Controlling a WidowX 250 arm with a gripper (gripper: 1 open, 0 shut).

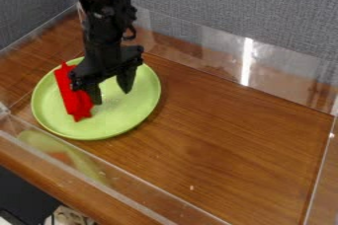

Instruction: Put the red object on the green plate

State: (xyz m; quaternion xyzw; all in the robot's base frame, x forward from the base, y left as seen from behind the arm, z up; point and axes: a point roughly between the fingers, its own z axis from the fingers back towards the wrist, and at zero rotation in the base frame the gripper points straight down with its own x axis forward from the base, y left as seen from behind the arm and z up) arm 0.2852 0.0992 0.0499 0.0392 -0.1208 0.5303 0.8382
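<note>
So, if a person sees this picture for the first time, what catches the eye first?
First the lime-green plate at the left of the wooden table, with the red object lying on its left part. Next the black gripper, which hangs over the plate with open jaws, right beside the red object. Clear walls surround the table.

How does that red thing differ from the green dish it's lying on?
The red object is a long, narrow block with straight sides; the green plate is round and shallow with a raised rim. The block is far smaller, covering only the plate's left part. One is bright red, the other lime green. Both are plain, single-coloured pieces.
</note>
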